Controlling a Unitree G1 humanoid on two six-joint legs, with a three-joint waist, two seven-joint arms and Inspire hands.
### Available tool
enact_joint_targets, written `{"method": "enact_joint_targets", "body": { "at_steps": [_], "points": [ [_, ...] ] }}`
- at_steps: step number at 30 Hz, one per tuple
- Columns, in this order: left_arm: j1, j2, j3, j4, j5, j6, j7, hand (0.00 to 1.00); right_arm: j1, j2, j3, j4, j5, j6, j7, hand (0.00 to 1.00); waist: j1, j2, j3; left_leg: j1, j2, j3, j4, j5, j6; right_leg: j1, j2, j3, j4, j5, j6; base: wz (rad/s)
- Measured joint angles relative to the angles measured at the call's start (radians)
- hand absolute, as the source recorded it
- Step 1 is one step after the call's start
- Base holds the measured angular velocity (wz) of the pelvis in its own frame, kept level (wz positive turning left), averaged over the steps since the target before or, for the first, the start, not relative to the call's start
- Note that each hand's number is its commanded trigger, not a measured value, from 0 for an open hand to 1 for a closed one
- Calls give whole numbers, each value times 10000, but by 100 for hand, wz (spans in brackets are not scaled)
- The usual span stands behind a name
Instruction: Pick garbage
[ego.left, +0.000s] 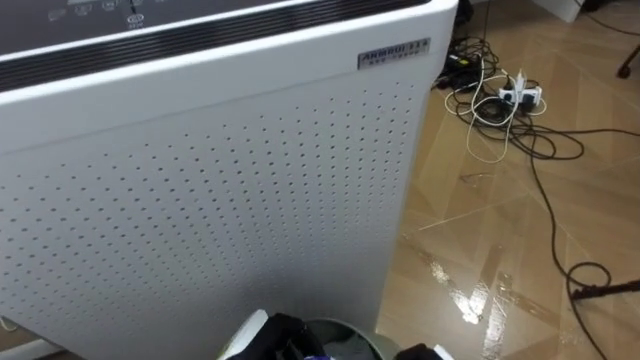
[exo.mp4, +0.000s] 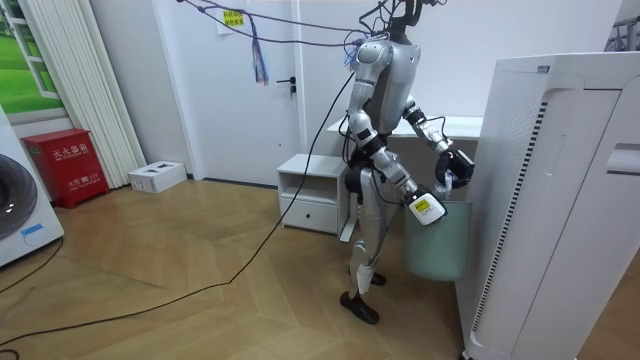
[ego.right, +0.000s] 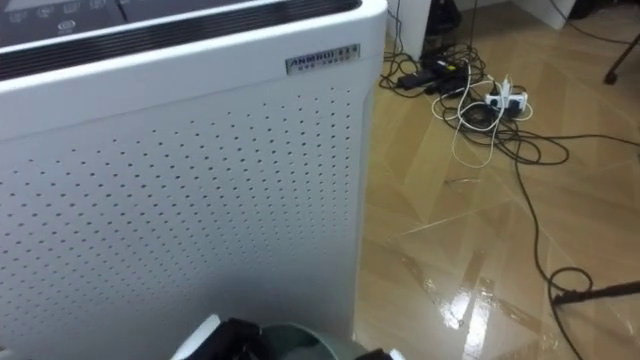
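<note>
Wooden floor (ego.left: 500, 200) runs past a tall white air purifier (ego.left: 200, 180) with a perforated front, and a tangle of cables (ego.left: 500, 110) lies well off to the robot's right. The robot stands close against the purifier, with a grey-green waste bin (exo.mp4: 437, 240) held up off the floor just in front of its legs, between it and the appliance.

Both arms reach forward over the bin. The left hand (exo.mp4: 457, 168) hangs above the bin's mouth, and a small bluish-white scrap (exo.mp4: 447, 181) shows right under it. This is probably the garbage, though it is too small to identify. The left hand is clamped on the scrap. The right hand (exo.mp4: 425, 207) sits lower, near the bin's near rim, and it touches the bin, but I cannot tell whether it is closed or spread.

By this reading the pick-up seems done and the carry finished. What is left would be to let the scrap fall inside the bin. No other litter shows on the floor.
</note>
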Motion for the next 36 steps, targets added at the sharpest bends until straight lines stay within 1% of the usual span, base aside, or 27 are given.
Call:
{"method": "enact_joint_targets", "body": {
  "at_steps": [2, 3, 4, 5, 11, 20, 26, 34, 36],
  "points": [
    [-35, -14, 2, 146, 7, -31, 223, 100, -28, -25, 0, 136, 3, 0, 0, 100, 36, 6, -3, -74, 3, -1, 1, 0, 0, -90, -7, -52, 10, 6, -9, 0],
    [-91, -42, 15, 299, 8, -51, 340, 71, -63, -13, -4, 192, 3, 0, 0, 100, 35, 12, -5, -127, 8, -3, 9, 1, 0, -147, -9, -85, 11, 11, -18, 0],
    [-186, -85, 15, 469, 8, -56, 430, 51, -113, -14, -7, 264, 2, 0, 4, 100, 35, 14, -6, -176, 12, -4, 16, 1, 0, -186, -8, -92, 9, 14, -22, 0],
    [-288, -139, 13, 636, 9, -59, 513, 0, -169, -14, -9, 363, 1, 0, 11, 100, 35, 16, -5, -197, 12, -2, 14, 1, 0, -212, -6, -87, 7, 14, -23, 0],
    [-447, -241, -29, 726, 31, -90, 1074, 0, -253, 1, 1, 413, 2, 0, 25, 100, 14, 64, -9, -268, 11, 10, 12, 1, 0, -294, -18, -122, 3, 15, -24, 0],
    [-503, -296, -32, 973, 43, -291, 1846, 0, -273, 59, 6, 408, -6, 0, 315, 100, 31, 113, -16, -344, 10, 30, 12, 3, 3, -383, -26, -139, 26, 18, -30, 0],
    [-501, -295, -21, 1029, 40, -438, 1879, 0, -265, -16, 12, 403, -46, 0, 495, 100, 122, 114, -17, -343, 9, 61, 13, 3, 3, -414, -33, -140, 58, 22, -36, -2],
    [-501, -309, -204, 1104, 30, -489, 1861, 0, -265, -77, 11, 387, -4, 0, 554, 100, 232, 128, -27, -335, 14, 44, 25, 4, 4, -408, -86, -141, 74, 29, -47, 0],
    [-502, -335, -278, 1261, 30, -610, 1859, 0, -266, -75, 12, 386, 2, -1, 552, 100, 233, 127, -27, -325, 13, 44, 25, 4, 4, -394, -86, -151, 75, 29, -47, 0]
  ]
}}
